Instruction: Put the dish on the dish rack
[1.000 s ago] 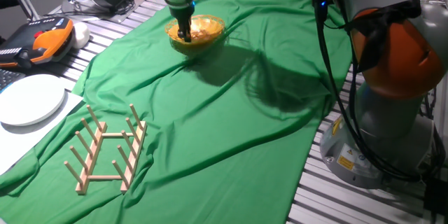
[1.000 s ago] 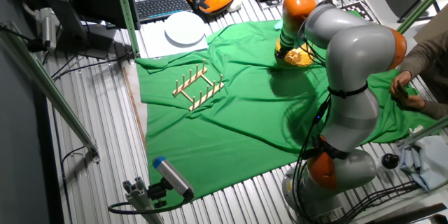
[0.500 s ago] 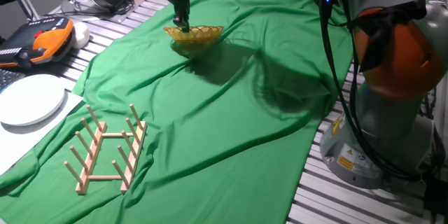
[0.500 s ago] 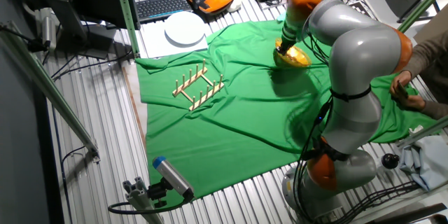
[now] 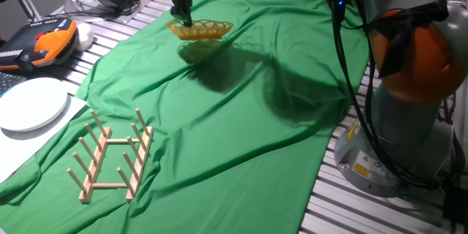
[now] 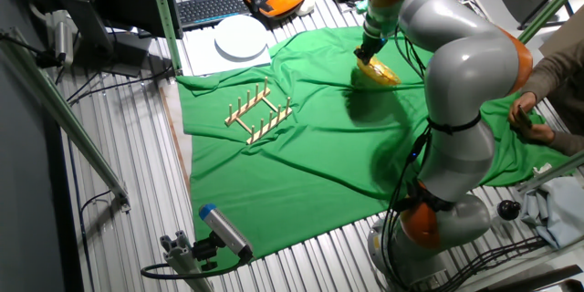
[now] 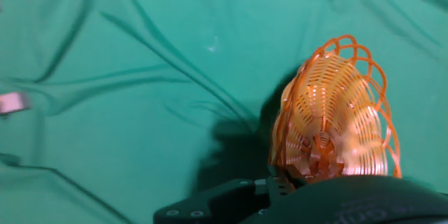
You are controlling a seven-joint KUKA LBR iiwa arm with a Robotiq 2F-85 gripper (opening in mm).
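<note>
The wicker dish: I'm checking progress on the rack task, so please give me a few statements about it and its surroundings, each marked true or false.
1. The wicker dish is held off the green cloth by the tool. True.
2. The dish already sits between the pegs of the wooden dish rack. False: the rack holds nothing, and the dish hangs far from it.
3. The tool grips the dish at its rim. True.
4. The white plate lies on the green cloth. False: it rests on white paper beside the cloth.
5. The dish casts a shadow on the cloth beneath it. True.
</note>
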